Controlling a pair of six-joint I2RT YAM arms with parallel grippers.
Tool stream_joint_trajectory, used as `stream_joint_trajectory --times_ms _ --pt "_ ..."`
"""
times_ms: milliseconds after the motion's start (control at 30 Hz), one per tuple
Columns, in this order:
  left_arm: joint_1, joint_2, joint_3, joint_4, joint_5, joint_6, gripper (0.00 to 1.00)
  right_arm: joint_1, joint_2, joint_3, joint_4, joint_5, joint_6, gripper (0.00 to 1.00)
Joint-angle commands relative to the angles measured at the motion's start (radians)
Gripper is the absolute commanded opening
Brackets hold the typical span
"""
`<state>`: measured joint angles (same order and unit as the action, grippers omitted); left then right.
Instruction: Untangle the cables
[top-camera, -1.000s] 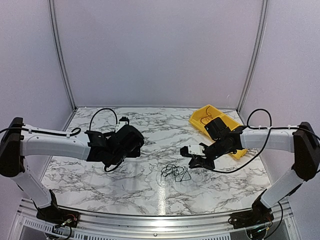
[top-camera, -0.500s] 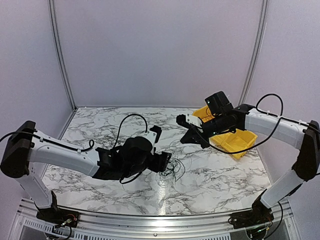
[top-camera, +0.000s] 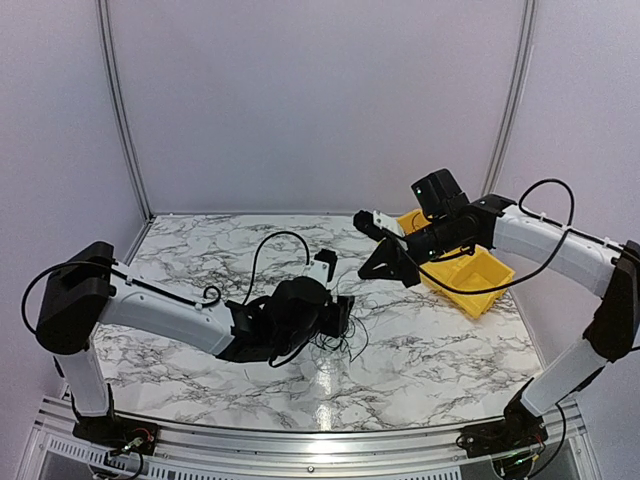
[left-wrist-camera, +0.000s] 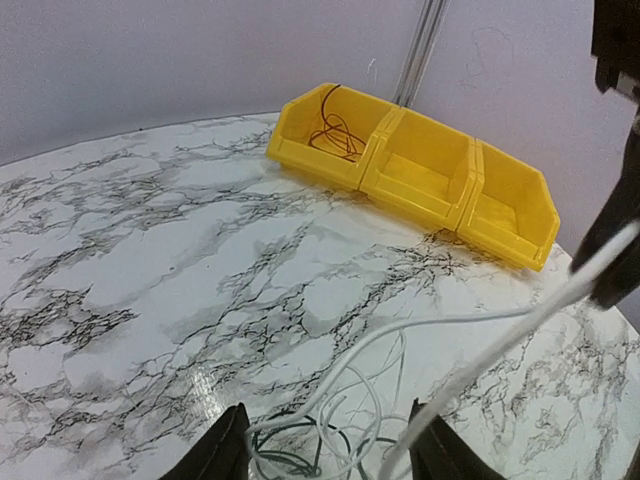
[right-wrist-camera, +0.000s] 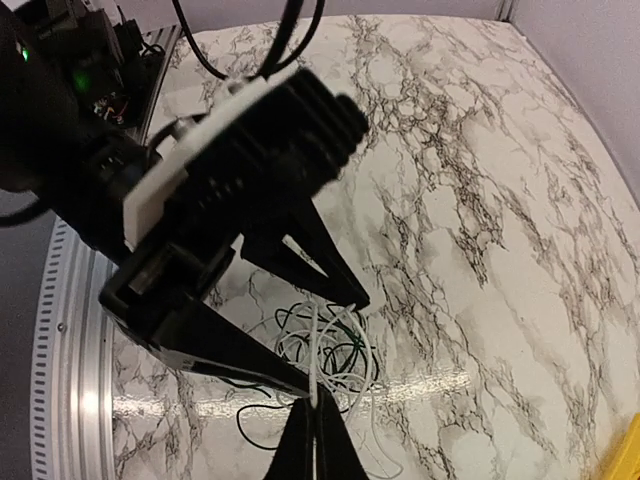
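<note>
The cables (top-camera: 340, 343) are a small tangle of thin black, white and green wires on the marble table (top-camera: 200, 250). My left gripper (top-camera: 338, 322) is over the tangle and open. In the left wrist view the tangle (left-wrist-camera: 320, 450) lies between the fingertips (left-wrist-camera: 225, 455). My right gripper (top-camera: 368, 270) is raised above the tangle and shut on a white cable (right-wrist-camera: 316, 350). That cable runs taut from the tangle up to the right gripper (right-wrist-camera: 318, 432). It also shows in the left wrist view (left-wrist-camera: 500, 345).
A yellow bin (top-camera: 470, 285) with three compartments stands at the back right of the table. Its end compartment holds a dark coiled cable (left-wrist-camera: 330, 125). The booth's walls and metal posts (top-camera: 505, 110) close in the back and sides.
My left arm has swung right and its open gripper has moved over the tangle. My right gripper has risen from the tangle and moved back, drawing the white cable up.
</note>
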<state>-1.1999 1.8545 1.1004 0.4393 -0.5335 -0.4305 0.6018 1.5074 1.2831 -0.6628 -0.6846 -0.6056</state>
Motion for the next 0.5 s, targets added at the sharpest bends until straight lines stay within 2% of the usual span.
stream_joint_trajectory --times_ms 0,67,133,367,467 --pt "0.021 0.083 0.026 0.117 0.004 -0.021 0.52 0.005 -0.007 0.13 -0.035 -0.11 0.097 0.0" --pt "0.031 0.109 0.03 0.121 0.027 -0.017 0.45 0.005 -0.006 0.182 -0.053 -0.134 0.133 0.0" --pt "0.034 0.126 0.028 0.121 0.07 0.01 0.38 0.001 0.004 0.302 -0.074 -0.164 0.184 0.0" --pt "0.037 0.191 0.017 0.123 0.164 -0.006 0.29 -0.014 0.097 0.763 -0.125 -0.233 0.34 0.0" --pt "0.042 0.217 0.022 0.121 0.222 -0.02 0.28 -0.018 0.134 0.924 -0.101 -0.223 0.409 0.0"
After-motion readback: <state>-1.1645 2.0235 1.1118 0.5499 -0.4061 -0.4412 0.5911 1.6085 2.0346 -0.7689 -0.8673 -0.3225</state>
